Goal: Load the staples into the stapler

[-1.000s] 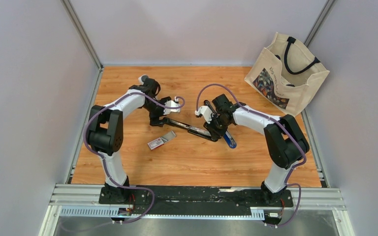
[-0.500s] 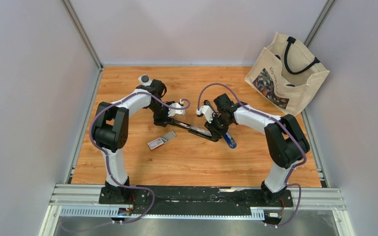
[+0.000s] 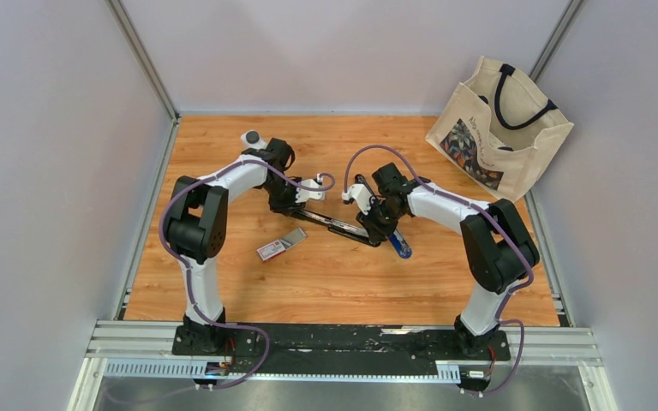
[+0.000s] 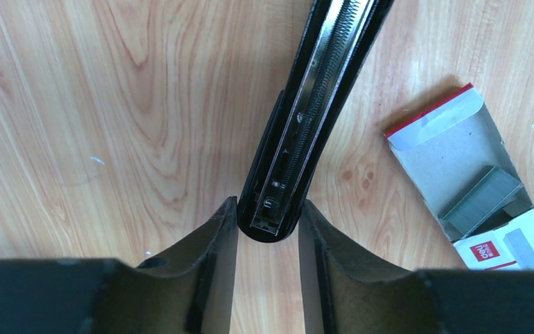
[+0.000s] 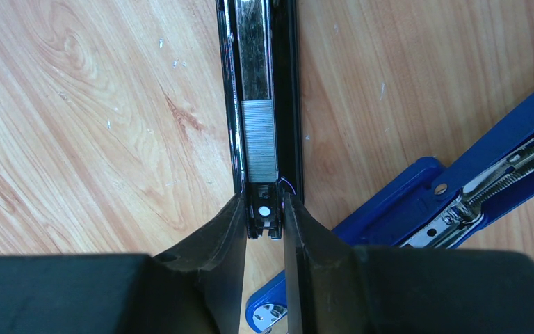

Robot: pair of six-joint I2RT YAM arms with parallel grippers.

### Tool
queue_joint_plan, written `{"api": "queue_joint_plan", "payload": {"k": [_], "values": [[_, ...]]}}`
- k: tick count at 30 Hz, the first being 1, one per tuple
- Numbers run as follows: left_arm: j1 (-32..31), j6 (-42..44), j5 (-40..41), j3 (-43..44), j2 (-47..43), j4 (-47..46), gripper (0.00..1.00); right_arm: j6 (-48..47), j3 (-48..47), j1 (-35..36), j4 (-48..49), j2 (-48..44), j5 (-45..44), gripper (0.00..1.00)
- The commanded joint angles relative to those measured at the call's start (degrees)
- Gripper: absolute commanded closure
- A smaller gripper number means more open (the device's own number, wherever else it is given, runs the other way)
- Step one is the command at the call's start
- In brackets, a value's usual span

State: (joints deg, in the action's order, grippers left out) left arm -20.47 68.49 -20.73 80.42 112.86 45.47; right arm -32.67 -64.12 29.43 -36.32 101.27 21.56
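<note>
**Left claw** [image 4: 268, 204]: jaws narrow, pads set against both flanks of the rounded end of the long black metal stapler [image 4: 323, 83]. This end belongs to the opened cover arm, whose spring pusher is exposed. The arm's long axis runs aslant away from the claw.

**Right claw** [image 5: 263, 198]: closed on the opposite end of the stapler, at the tip of the magazine rail. A grey strip of staples [image 5: 259, 136] lies in the rail just beyond the fingertips.

**Stapler position:** opened flat on the wooden counter [image 3: 326, 282], spanning both claws. Its left end lies farther from the arm bases than its right end.

**Staples supply:** the small white-and-red cardboard box [image 4: 473, 188] lies on the near side of the stapler's left end, near but apart. Its grey inner tray [image 4: 483, 198] is slid out and holds further strips. The left arm is nearer to it.

**Other items:**
- A blue stapler [image 5: 459, 188], also opened, lies just beside the black stapler's right end.
- A cream tote bag [image 3: 497, 128] stands well apart, beyond that end.

**Judgement:** with a strip in the rail, the remaining step is probably to fold the cover arm over the rail.
</note>
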Motion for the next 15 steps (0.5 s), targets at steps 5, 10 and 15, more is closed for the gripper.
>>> {"api": "queue_joint_plan", "payload": {"k": [5, 10, 15], "values": [[-0.36, -2.83, 0.34, 1.49, -1.23, -0.39, 1.00, -0.38, 1.80, -0.69, -4.29, 2.08, -3.10, 0.76], [-0.19, -4.06, -2.20, 2.45, -7.64, 0.75, 1.00, 0.14, 1.45, 0.01, -4.11, 3.14, -4.07, 0.78], [-0.45, -6.08, -7.65, 4.74, -13.79, 3.57, 1.00, 0.76, 1.10, 1.07, -3.59, 4.02, -5.56, 0.79]]}}
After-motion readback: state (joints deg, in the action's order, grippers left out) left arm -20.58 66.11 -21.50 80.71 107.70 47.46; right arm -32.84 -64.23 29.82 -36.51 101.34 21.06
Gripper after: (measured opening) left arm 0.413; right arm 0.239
